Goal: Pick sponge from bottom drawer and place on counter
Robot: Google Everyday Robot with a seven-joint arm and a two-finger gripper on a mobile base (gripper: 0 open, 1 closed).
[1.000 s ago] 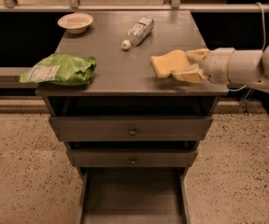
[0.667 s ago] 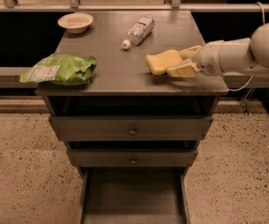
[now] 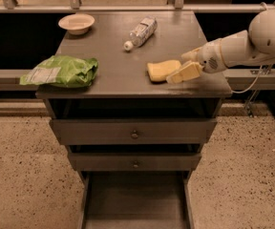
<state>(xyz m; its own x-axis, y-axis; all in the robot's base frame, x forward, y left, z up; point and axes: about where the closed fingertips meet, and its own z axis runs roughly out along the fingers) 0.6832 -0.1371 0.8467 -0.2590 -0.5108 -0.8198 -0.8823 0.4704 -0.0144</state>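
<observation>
The pale yellow sponge (image 3: 160, 69) rests low on the counter (image 3: 109, 51), right of centre. My gripper (image 3: 176, 67) reaches in from the right and is open at the sponge's right end. Both cream fingers sit by the sponge's right end. The bottom drawer (image 3: 135, 202) is pulled open below, and its grey floor shows nothing on it.
A green snack bag (image 3: 61, 71) lies at the counter's left front edge. A plastic bottle (image 3: 140, 31) lies at the back centre and a small bowl (image 3: 77, 23) at the back left. Two shut drawers with knobs (image 3: 134, 134) sit above the open one.
My gripper has opened and let go of the sponge on the counter surface. The arm now reaches in from higher on the right.
</observation>
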